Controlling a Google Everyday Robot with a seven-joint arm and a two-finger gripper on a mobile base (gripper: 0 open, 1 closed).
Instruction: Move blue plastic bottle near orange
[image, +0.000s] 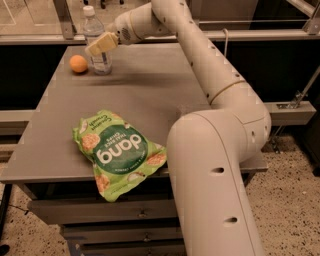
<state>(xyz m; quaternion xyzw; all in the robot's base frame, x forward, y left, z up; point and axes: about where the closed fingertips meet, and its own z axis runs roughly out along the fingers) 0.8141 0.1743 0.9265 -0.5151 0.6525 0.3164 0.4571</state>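
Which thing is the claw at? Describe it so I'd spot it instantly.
Go to the grey table's far left corner, where the claw is. There stands a tall clear bottle with a white cap, beside a small round orange: the only upright thing there.

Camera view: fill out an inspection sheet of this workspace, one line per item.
Surface: flat grey tabletop, with drawer fronts below its front edge.
Job's things: tall clear bluish plastic bottle with a white cap stands upright at the far left corner. The small round orange fruit lies just left of it, and they are close but apart.
Clutter: green "dang" snack bag lies flat near the front edge, one corner hanging over it.
Grippers: the tool is at the bottle's mid-height, overlapping it in view.
Cables: nothing seen.
Surroundings: speckled floor to the right, and a pale rail behind the table.
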